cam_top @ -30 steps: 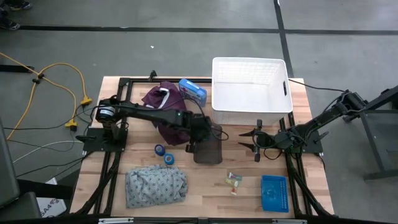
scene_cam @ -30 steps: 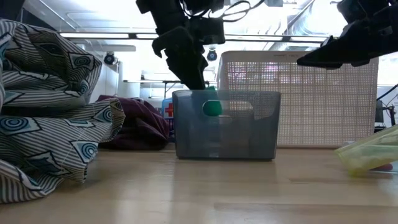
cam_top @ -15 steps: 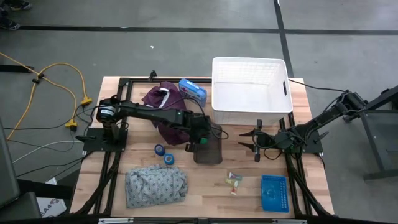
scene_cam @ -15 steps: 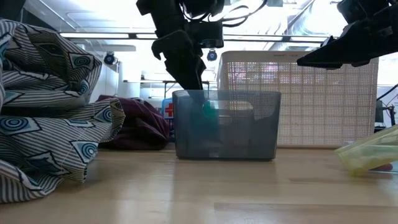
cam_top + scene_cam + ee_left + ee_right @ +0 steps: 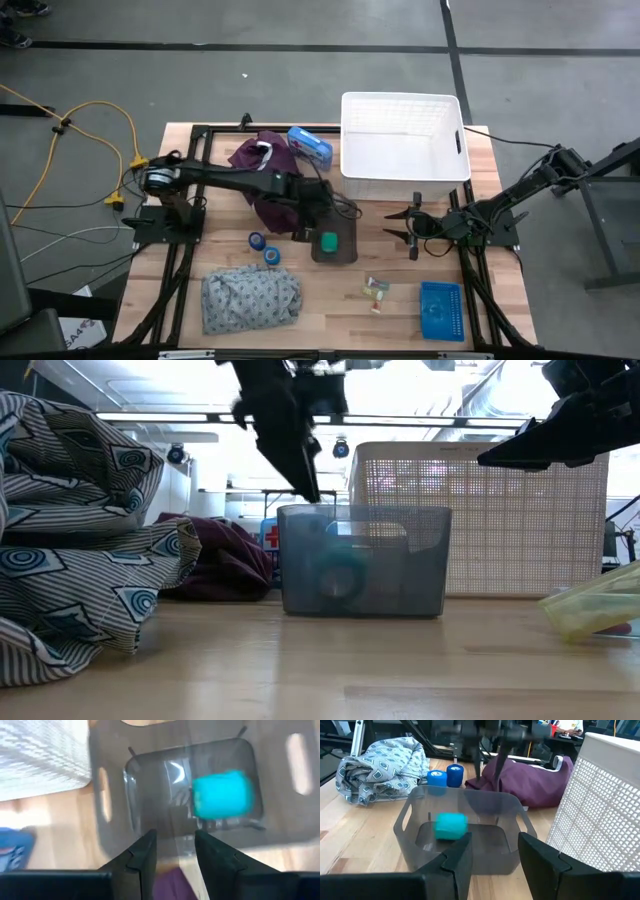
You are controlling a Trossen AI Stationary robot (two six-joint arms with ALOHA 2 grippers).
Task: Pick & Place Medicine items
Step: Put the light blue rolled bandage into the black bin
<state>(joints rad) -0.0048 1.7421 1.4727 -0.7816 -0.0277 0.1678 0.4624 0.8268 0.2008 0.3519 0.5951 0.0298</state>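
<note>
On the wooden table (image 5: 330,295), one green roll (image 5: 327,241) lies inside the grey bin (image 5: 346,250), two blue rolls (image 5: 264,248) stand just beside it, the left gripper (image 5: 316,222) hangs over its rim, fingers slightly parted and empty, and the right gripper (image 5: 414,226) waits nearby, half open.
</note>
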